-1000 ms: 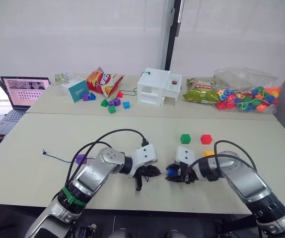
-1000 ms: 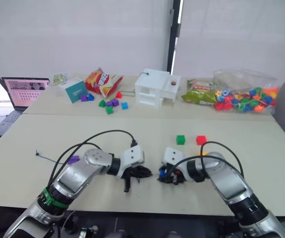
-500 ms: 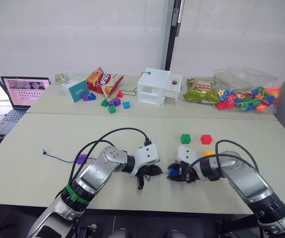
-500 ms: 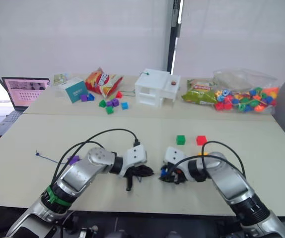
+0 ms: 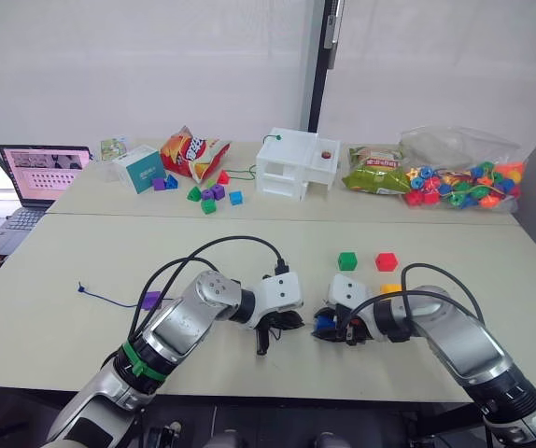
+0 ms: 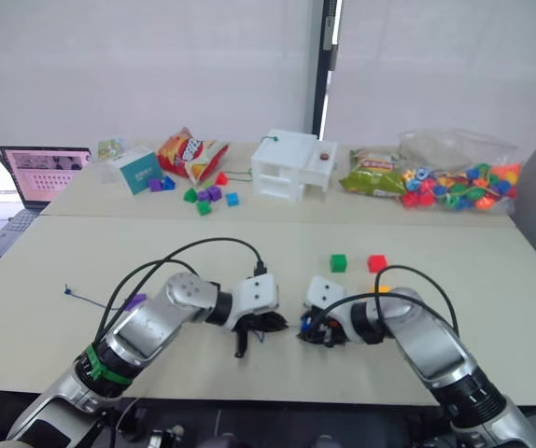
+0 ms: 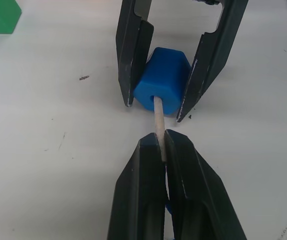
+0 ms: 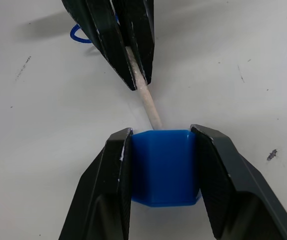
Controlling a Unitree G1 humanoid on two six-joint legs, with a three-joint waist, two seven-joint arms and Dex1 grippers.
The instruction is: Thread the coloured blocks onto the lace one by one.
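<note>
Left hand (image 7: 163, 142) grips the lace (image 7: 158, 114) by its pale tip, which enters the blue block (image 7: 162, 82). Right hand (image 8: 161, 137) is clamped on that block. Beyond it on the desk (image 5: 81, 247): green block (image 5: 347, 260), red block (image 5: 387, 261). Snack-bag print unreadable.

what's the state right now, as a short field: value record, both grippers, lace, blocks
left gripper: shut on the lace's pale tip
right gripper: shut on the blue block
tip vs blue block: tip entering the block's hole
purple block: on the lace already
green block, red block: loose on the table, past the right gripper
yellow block: beside the right arm
</note>
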